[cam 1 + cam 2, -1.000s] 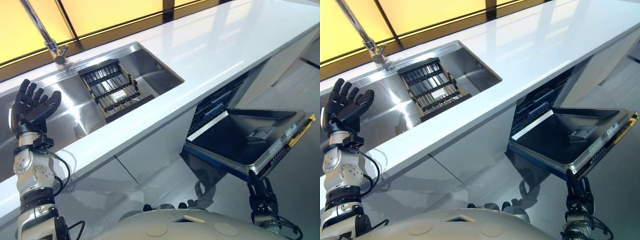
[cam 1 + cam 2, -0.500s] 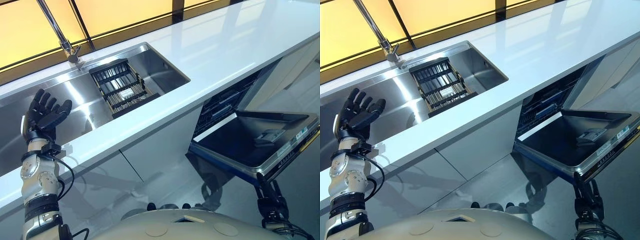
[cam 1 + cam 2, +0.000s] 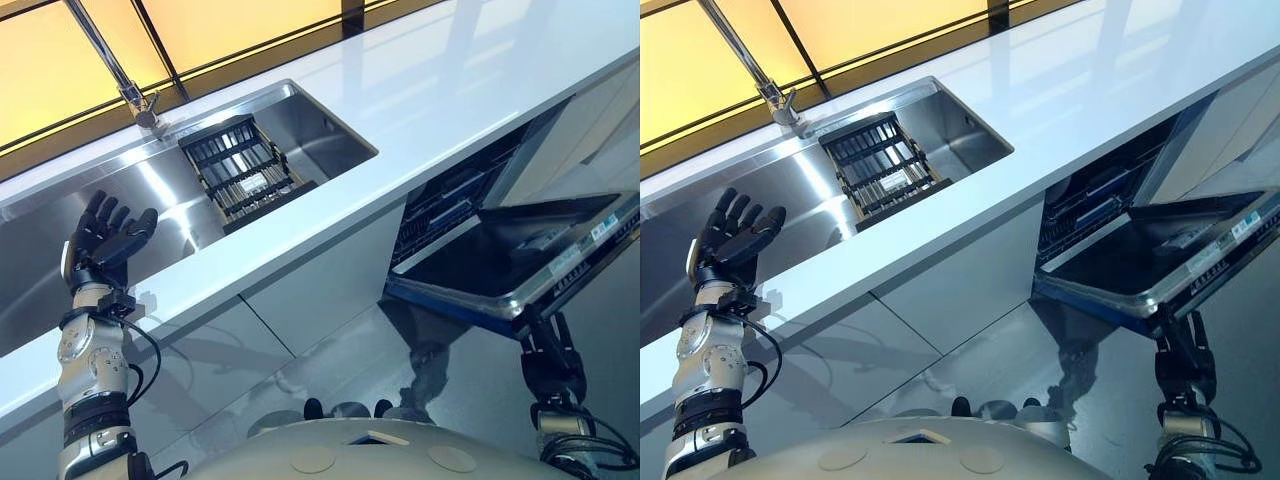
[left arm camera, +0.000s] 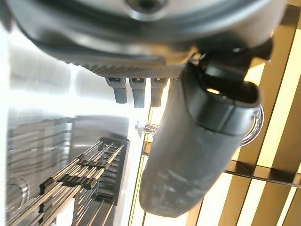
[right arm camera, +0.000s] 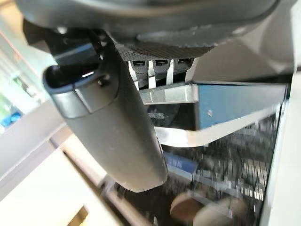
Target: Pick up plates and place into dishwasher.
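Note:
A black dish rack sits in the steel sink; its wires show past my left hand. I see no plate in the rack or on the counter. My left hand is raised over the sink, left of the rack, open and holding nothing. The dishwasher door hangs part open at the right. My right hand is below the door's front edge, fingers straight and pointing up at it. Two rounded tan shapes lie inside the dishwasher.
A long white counter runs across the scene. A tall tap stands behind the sink. The dishwasher's lower rack shows in the opening. Grey floor lies in front of the cabinets.
The camera has shifted. The dishwasher door has swung up and shows less of its inner face. My right hand has risen under it. My left hand stays raised and open.

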